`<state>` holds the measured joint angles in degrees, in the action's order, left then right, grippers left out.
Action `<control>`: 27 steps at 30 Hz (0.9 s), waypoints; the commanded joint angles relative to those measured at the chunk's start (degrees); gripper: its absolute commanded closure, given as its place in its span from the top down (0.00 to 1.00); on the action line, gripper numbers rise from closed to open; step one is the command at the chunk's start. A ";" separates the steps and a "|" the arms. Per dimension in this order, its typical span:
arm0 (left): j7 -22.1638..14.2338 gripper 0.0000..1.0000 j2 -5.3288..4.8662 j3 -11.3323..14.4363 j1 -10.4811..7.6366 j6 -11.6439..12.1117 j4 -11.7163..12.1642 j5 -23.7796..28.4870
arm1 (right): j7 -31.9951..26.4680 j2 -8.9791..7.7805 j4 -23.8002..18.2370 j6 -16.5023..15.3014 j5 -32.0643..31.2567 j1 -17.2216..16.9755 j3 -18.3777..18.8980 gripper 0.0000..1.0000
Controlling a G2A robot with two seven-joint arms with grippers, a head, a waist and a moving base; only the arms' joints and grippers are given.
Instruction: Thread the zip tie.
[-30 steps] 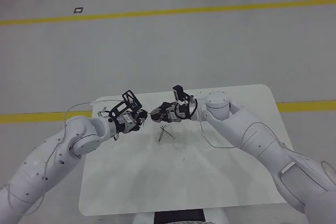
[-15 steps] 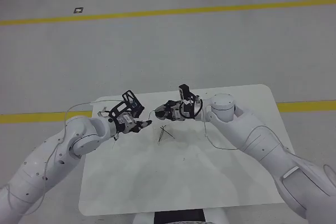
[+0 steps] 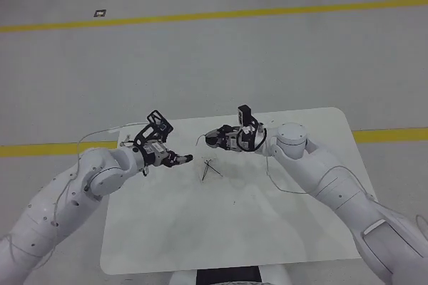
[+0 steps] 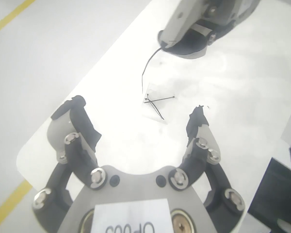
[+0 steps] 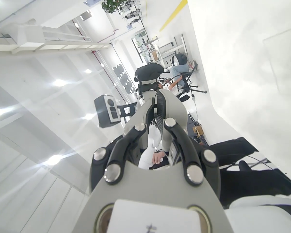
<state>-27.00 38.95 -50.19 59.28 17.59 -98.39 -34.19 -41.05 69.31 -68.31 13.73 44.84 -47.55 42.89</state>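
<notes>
R gripper (image 3: 208,138) was pinched shut on one zip tie (image 4: 145,66), held above the table (image 3: 307,228) btw the arms. L gripper (image 4: 135,109) was wide open, empty, near it. The zip tie hung as a single curved strand. Long axis approx. vertical, free end pointing down twd three spare ties (image 4: 157,100) lying crossed on the table. No loop seen, so threading judged not yet done. Next, prob.: L gripper pinches the free end and bends it round. Thin strand, needs fine alignment.
</notes>
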 commanded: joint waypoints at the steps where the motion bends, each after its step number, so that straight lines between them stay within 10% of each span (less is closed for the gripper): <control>1: -0.51 1.00 -0.47 -2.64 0.55 1.48 3.00 6.66 | -0.28 -0.45 -0.89 -1.56 -1.08 -1.04 1.38 0.00; 4: -2.44 1.00 -1.04 -5.22 2.30 1.89 6.10 17.83 | -1.21 -0.92 -2.88 -5.79 -3.35 -2.32 2.82 0.00; 6: -10.19 1.00 -1.37 -6.46 2.24 1.89 8.50 29.95 | -2.77 -1.24 -4.18 -10.68 -6.78 -3.41 3.29 0.00; 14: -10.18 1.00 -1.37 -6.75 2.24 1.83 9.21 31.23 | -2.77 -1.24 -4.18 -10.68 -6.78 -3.41 3.29 0.00; 22: -18.76 1.00 0.28 -7.64 3.57 1.89 18.34 63.92 | -2.73 -1.10 -5.85 -21.15 -11.25 -6.04 4.46 0.00; 27: -20.11 1.00 0.97 -7.49 3.68 1.89 21.67 68.78 | -2.95 -0.77 -5.49 -24.66 -13.51 -6.37 3.80 0.00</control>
<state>-47.22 39.94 -57.68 62.96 19.48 -76.40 36.08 -44.01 68.56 -73.80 -11.07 31.26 -53.94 46.68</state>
